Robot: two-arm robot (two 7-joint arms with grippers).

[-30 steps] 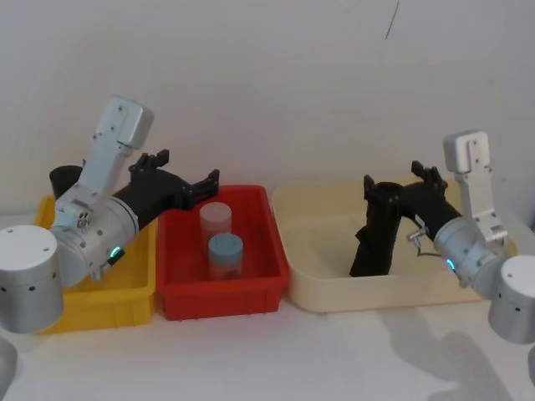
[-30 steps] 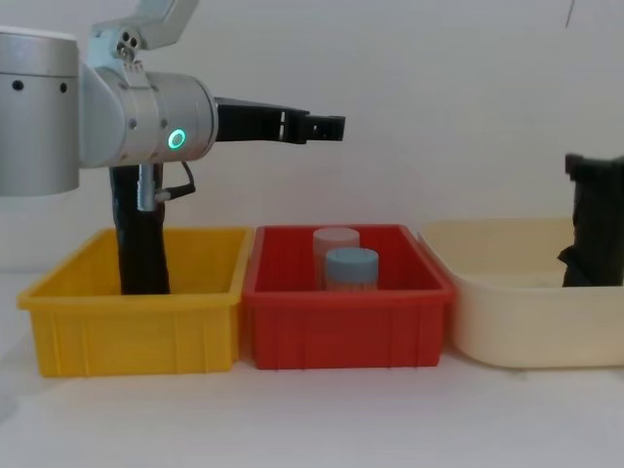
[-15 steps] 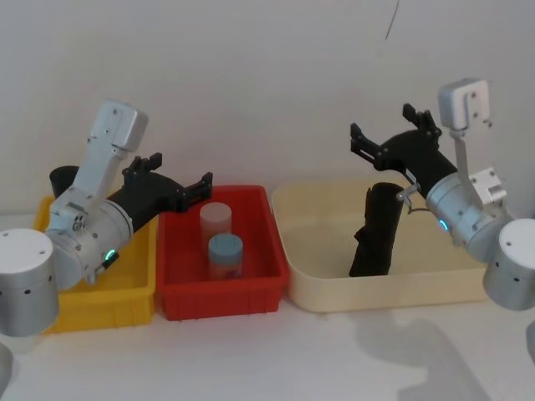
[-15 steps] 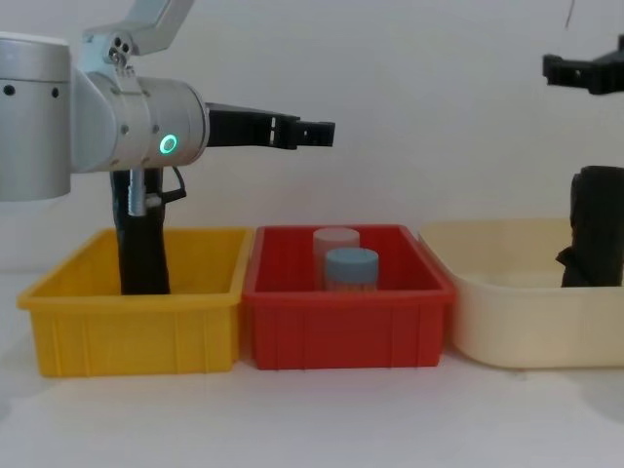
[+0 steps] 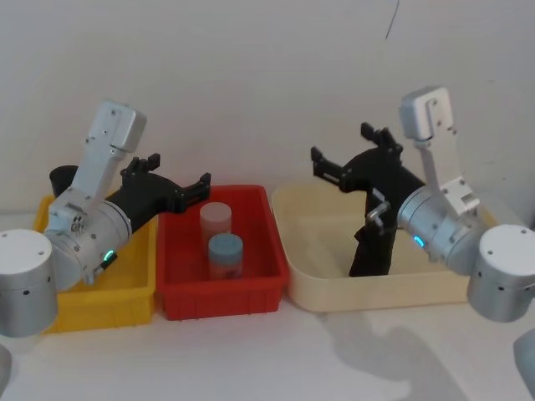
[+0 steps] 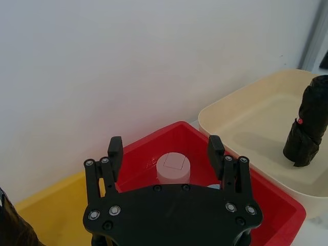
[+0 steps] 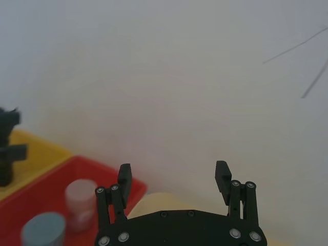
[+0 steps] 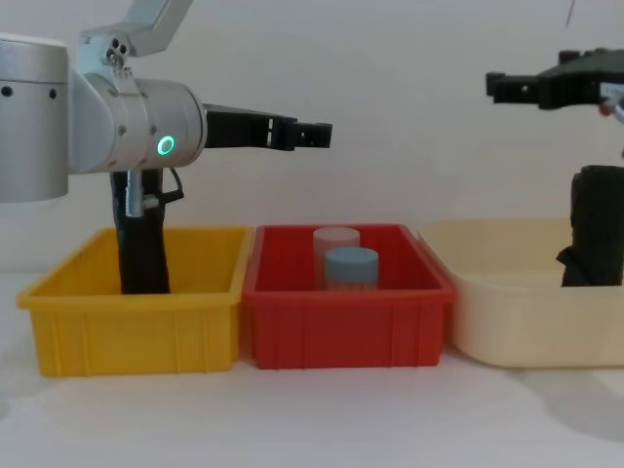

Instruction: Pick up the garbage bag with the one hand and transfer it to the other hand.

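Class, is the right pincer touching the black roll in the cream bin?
Apart. Chest view: the right pincer hangs open above the black roll, a gap between them.

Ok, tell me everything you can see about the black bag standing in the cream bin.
The bag is a thick roll of crinkly, glossy black plastic. It stands nearly upright, leaning a little, on the floor of the cream bin and rises above the bin's walls. A loose flap sticks out near its base, and the left wrist view shows a small red dot on its side. Nothing grips it: the right gripper hangs higher up, jaws open, clear of it.
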